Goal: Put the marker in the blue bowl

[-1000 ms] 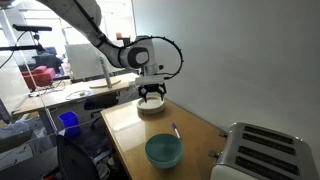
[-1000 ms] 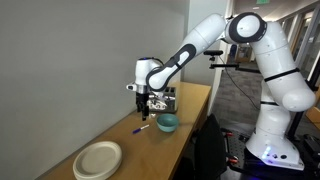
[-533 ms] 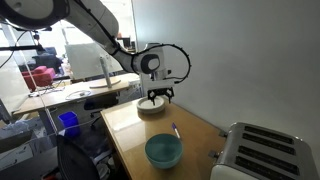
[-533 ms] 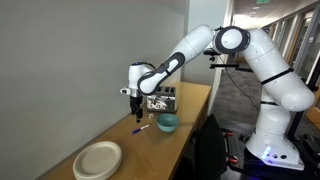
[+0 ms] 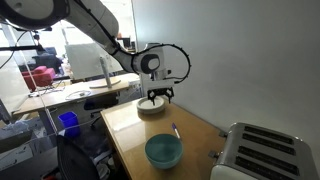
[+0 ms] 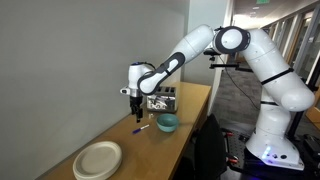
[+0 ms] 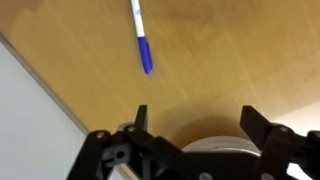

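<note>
Nearest, in an exterior view, the blue bowl (image 5: 164,152) stands on the wooden table (image 5: 125,130) with nothing seen in it. Just beyond, the marker (image 5: 175,130) lies flat, apart from the bowl. Farthest, the gripper (image 5: 155,97) hangs well above bare table between the white dish (image 5: 150,108) and the marker, pointing down, jaws spread and holding nothing. In the wrist view the marker (image 7: 141,38) lies ahead of the fingers (image 7: 255,125), off to one side, its long axis roughly square to their closing line. Judgement: the arm must travel bowlward before descending.

Glossy blue bowl (image 5: 164,151) on smooth wooden table (image 5: 124,131).
</note>
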{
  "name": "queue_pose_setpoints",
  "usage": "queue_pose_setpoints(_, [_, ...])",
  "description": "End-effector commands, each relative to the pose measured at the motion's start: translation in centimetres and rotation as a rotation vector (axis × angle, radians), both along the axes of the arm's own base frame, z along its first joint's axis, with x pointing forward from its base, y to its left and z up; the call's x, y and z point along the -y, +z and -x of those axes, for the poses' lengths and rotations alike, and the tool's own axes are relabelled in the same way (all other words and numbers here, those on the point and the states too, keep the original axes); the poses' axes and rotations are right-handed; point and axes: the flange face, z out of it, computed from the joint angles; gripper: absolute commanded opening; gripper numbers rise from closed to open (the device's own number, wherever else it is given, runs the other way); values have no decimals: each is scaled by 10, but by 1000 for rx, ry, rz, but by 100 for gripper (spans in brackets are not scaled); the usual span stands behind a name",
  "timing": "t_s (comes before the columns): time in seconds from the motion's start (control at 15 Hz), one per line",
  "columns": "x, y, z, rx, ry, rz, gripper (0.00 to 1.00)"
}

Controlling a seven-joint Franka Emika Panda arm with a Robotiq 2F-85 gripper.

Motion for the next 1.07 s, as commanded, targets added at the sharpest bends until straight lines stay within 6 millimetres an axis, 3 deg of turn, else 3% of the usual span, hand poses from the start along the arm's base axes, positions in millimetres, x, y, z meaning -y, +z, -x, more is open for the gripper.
queue_pose_setpoints(0.0, [0, 0, 0, -1, 0, 0, 100])
queue_pose_setpoints(0.2, [7, -6, -1, -20, 30, -25, 100])
queue_pose_setpoints(0.47, [35, -31, -4, -26, 112, -33, 100])
queue_pose_setpoints(0.73, [69, -75, -15, -30, 147, -51, 100])
queue_pose_setpoints(1.0, [77, -113, -31, -27, 164, -70, 100])
